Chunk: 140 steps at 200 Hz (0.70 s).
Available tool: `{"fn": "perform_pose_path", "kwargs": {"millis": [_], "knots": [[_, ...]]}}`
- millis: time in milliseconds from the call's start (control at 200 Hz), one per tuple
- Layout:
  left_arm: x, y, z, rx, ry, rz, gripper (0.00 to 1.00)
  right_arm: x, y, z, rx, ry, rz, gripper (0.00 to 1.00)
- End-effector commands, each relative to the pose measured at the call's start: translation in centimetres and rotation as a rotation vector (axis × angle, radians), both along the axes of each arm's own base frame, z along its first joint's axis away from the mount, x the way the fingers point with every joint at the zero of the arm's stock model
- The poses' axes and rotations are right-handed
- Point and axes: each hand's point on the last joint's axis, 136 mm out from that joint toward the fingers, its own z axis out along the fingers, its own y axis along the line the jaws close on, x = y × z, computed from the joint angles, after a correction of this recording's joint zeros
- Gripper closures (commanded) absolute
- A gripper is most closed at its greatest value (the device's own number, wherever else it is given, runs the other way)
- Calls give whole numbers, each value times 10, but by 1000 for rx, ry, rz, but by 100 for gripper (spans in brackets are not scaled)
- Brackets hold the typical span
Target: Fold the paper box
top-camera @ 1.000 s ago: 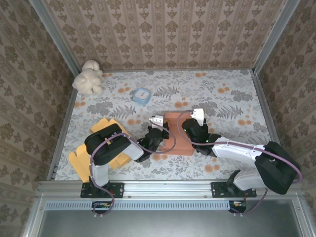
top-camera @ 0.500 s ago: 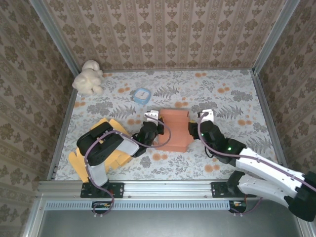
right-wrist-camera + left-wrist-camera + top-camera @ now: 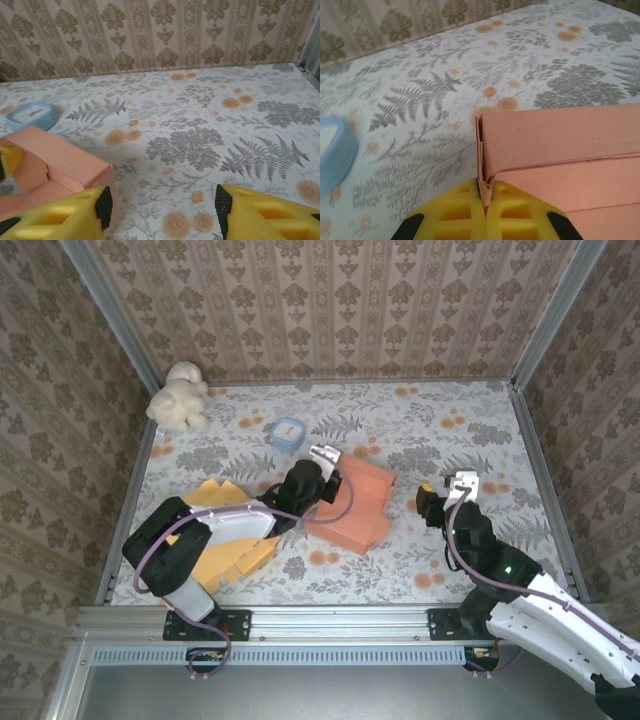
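Paper box (image 3: 560, 145) is running off frame to the rt of my left gripper (image 3: 485, 199), whose pads (image 3: 520, 212) are covering the flap's btm end. Blue tub (image 3: 336, 150) is getting cropped on the other side.

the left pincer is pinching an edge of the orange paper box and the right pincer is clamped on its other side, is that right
Not quite. The right pincer is not clamped on the paper box. It stands open and apart from the box, off to its right, as the top external view shows. The left pincer does pinch an edge of the box.
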Motion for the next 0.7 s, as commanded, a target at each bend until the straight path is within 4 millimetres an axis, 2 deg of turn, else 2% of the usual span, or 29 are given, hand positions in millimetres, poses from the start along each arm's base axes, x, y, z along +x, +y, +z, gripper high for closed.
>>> {"fn": "perform_pose_path", "kwargs": {"millis": [0,105,355,505,695], "knots": [[-25,-8,-7,217,72,-204,100,-4,-18,2,40,-51,-75,40],[-34,-6,-8,364,88,-306,99,-11,-29,4,71,-65,-99,41],[-46,17,-26,722,229,-444,98,-23,-41,6,139,-113,-113,42],[-48,5,-31,787,246,-514,96,-23,-40,6,142,-112,-112,42],[-37,1,-60,1005,241,-521,95,-23,-40,8,146,-112,-110,42]]}}
